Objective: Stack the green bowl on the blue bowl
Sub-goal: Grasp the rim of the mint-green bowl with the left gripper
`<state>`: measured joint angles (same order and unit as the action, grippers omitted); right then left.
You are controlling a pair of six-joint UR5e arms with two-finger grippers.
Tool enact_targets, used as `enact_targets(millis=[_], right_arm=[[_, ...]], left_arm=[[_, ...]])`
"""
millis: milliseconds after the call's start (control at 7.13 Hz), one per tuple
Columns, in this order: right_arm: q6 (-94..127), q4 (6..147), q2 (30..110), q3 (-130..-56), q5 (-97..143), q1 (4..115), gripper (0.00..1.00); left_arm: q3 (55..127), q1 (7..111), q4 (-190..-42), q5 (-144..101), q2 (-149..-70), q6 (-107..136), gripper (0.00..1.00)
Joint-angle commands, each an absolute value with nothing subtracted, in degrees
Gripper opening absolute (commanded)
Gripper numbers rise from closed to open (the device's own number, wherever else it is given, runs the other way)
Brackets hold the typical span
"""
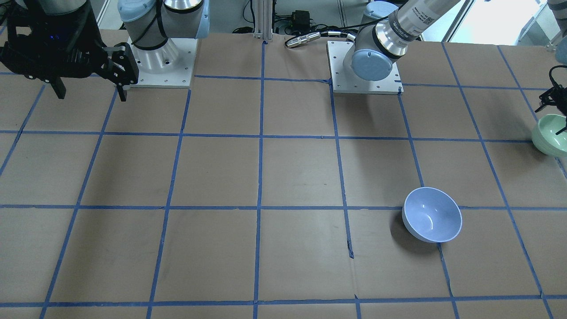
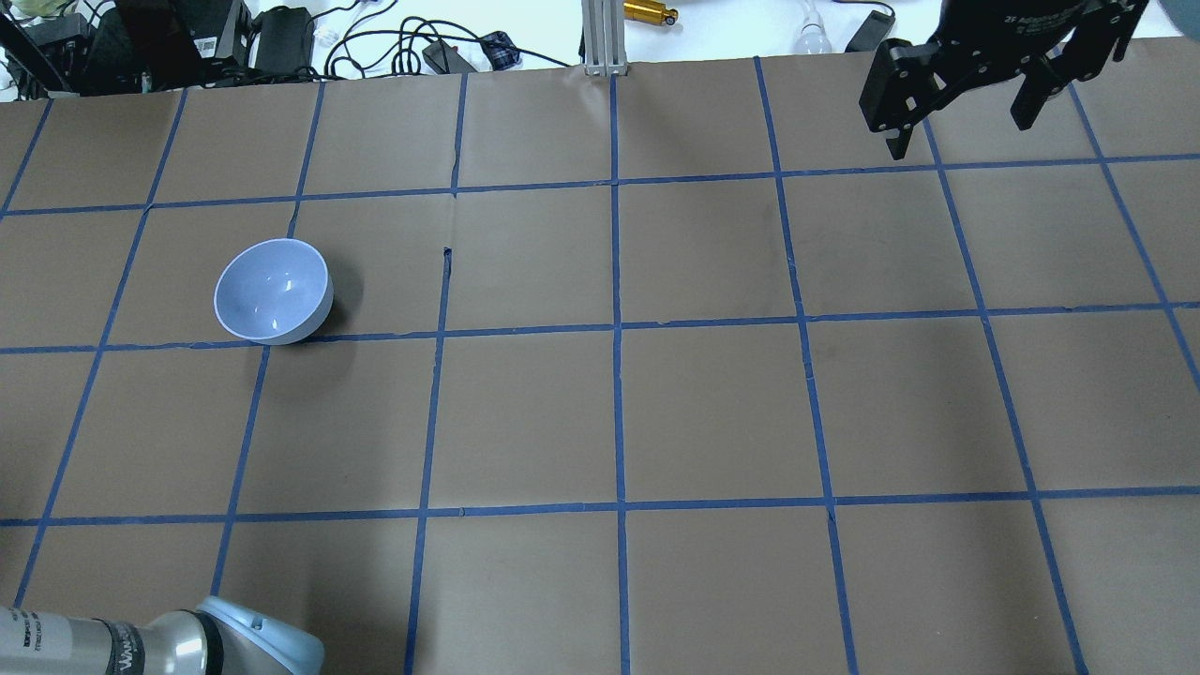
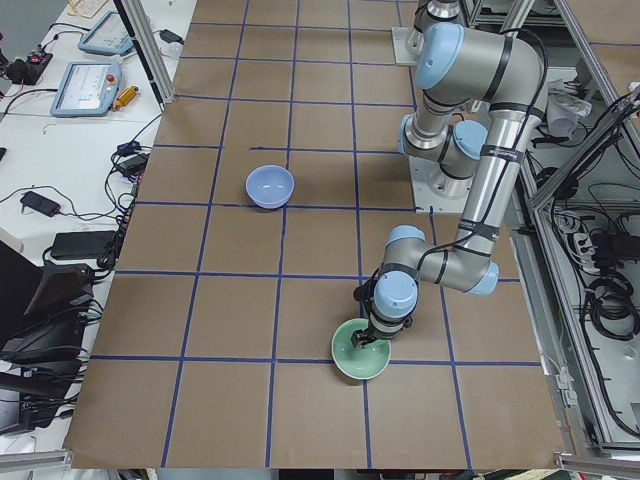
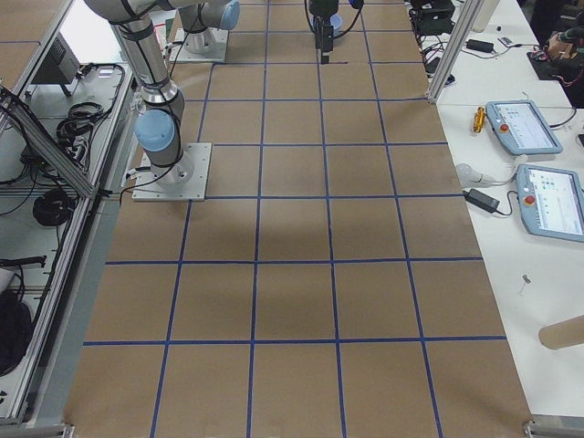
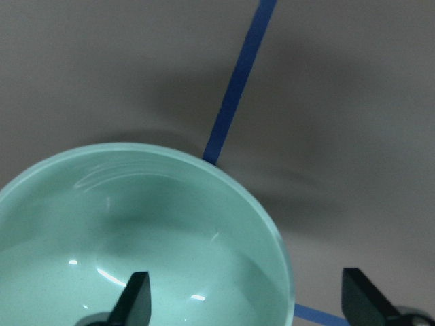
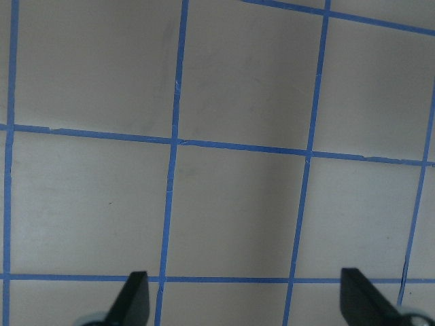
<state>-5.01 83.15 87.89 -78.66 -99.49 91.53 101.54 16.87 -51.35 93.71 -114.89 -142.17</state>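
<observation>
Brown, blue-taped tabletop. Green bowl near its left end; left gripper open, astride its rim. Blue bowl at eight o'clock from it, front-facing view. Right gripper open, well apart.

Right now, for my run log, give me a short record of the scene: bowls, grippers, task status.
green bowl: empty, at the robot's left end of the table, apart from the blue bowl
blue bowl: upright, empty, nothing touching it
left gripper: open, straddling the green bowl's rim, one finger inside, one outside
right gripper: open, empty, far from both bowls
stacked: not yet
</observation>
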Motion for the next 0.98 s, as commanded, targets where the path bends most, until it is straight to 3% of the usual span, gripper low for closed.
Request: enact_targets(millis=[0, 280, 421, 561, 701, 841], right_arm=[[-5.01, 83.14, 87.89, -78.66, -99.49, 91.58, 1.0], [-5.01, 83.14, 87.89, -78.66, -99.49, 91.58, 1.0], [-5.01, 83.14, 87.89, -78.66, -99.49, 91.58, 1.0], [-5.01, 83.14, 87.89, -78.66, -99.49, 91.5, 1.0], [-5.01, 83.14, 87.89, -78.66, -99.49, 91.49, 1.0], [-5.01, 83.14, 87.89, -78.66, -99.49, 91.58, 1.0]], left_arm=[[101.43, 16.7, -49.31, 93.95, -115.93, -142.38, 1.0], [101.69, 16.7, -49.31, 94.04, -116.37, -142.38, 1.0], [101.6, 16.7, -49.31, 94.13, -116.37, -142.38, 0.94], [101.6, 16.7, -49.31, 94.3, -116.37, -142.38, 0.79], [101.6, 16.7, -49.31, 95.0, -116.37, -142.3, 0.27], [101.6, 16.7, -49.31, 96.58, -116.37, -141.95, 0.0]])
